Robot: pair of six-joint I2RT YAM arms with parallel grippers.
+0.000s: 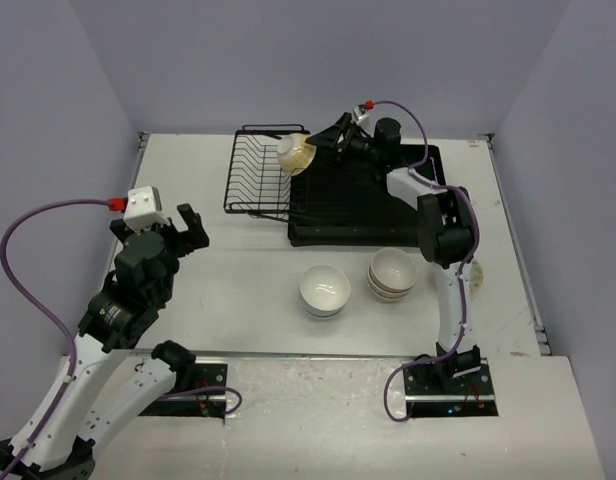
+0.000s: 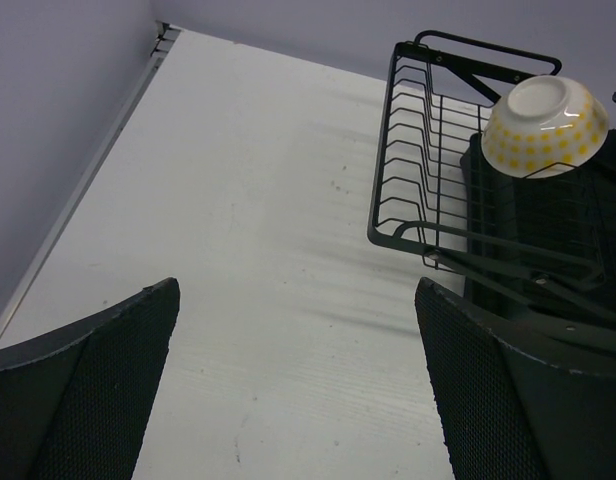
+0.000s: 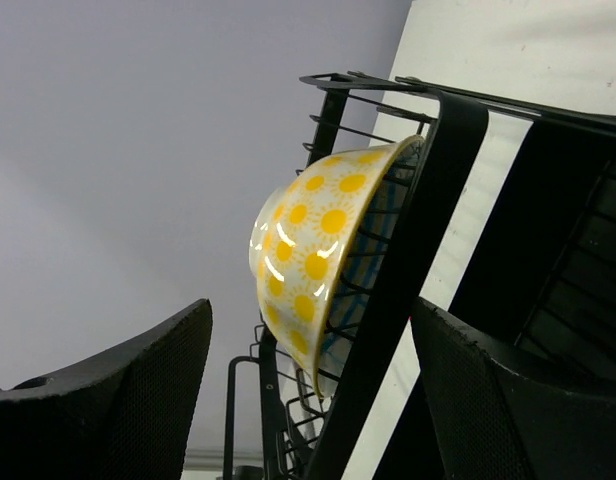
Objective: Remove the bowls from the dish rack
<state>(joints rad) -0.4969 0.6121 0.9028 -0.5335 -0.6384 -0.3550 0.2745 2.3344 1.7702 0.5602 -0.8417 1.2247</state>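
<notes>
1. Black mesh-faced pads (image 3: 108,400) of the right jaws stand spread wide. Nothing is pinched between them.
2. Directly ahead of that gap sits the yellow-patterned bowl (image 3: 308,250), white with yellow sun-like spots. It stands on edge, tilted, leaning against the wires of the dish rack (image 3: 418,230). No contact between pads and bowl can be seen in the right wrist view.
3. From above, the right arm reaches over the black drain tray (image 1: 358,215) to the far end of the wire basket, where this bowl rests at the junction of basket and tray.
4. The left jaws are likewise spread, pads (image 2: 88,390) apart with nothing between. They hang over bare bench (image 1: 238,290) on the left side, well apart from the rack.
5. Unloaded so far, by the look of it: a nested stack of white bowls (image 1: 324,290) upright on the bench in front of the tray, and just beside it a nested stack of cream bowls (image 1: 392,273). The number in each stack cannot be made out with certainty.
6. A pale rounded edge (image 1: 479,276) shows behind the right arm; too hidden to identify.
7. Remaining in the rack, as far as visible: the yellow-patterned bowl only. The rest of the basket wires and the tray show no other bowl.
8. Assessment: the task appears late in its course. The step in hand is the approach to grasp the patterned bowl; closure on it is not yet made.
</notes>
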